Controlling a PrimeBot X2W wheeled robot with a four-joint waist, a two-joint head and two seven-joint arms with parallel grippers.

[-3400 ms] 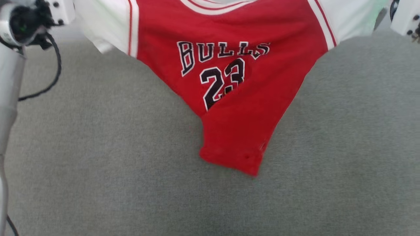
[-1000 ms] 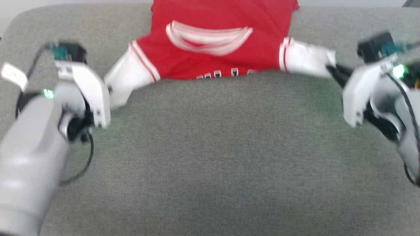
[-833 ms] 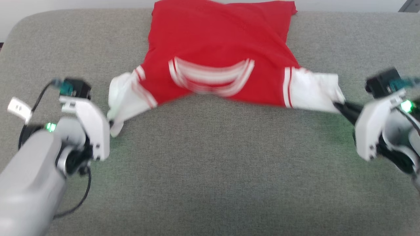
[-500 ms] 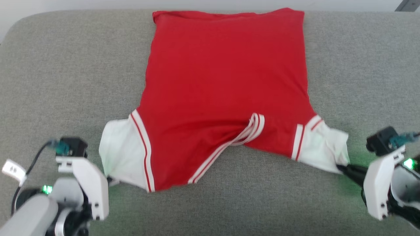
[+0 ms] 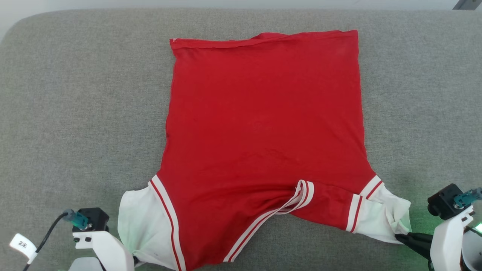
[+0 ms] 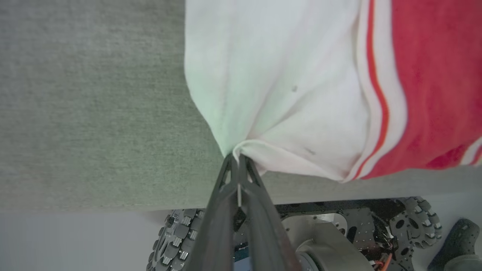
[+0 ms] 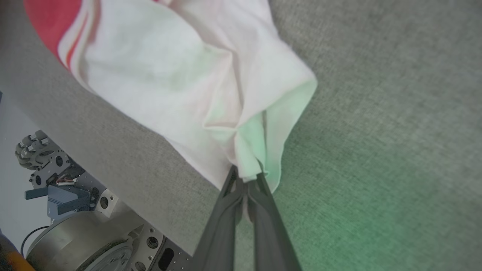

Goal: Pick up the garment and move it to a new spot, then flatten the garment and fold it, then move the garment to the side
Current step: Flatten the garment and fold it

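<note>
Red garment is gripped by left pincer and right pincer; tag reads "2米".

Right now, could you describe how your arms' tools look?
The left tool and right tool each have two long dark fingers with triangular cut-outs near the tips, a white shell and a black camera block with a teal plug. The left has a black cable and white tag; the right glows green.

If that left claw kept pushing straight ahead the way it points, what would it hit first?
The left gripper would meet the garment at once: it is shut on its white sleeve, lying straight ahead.
</note>
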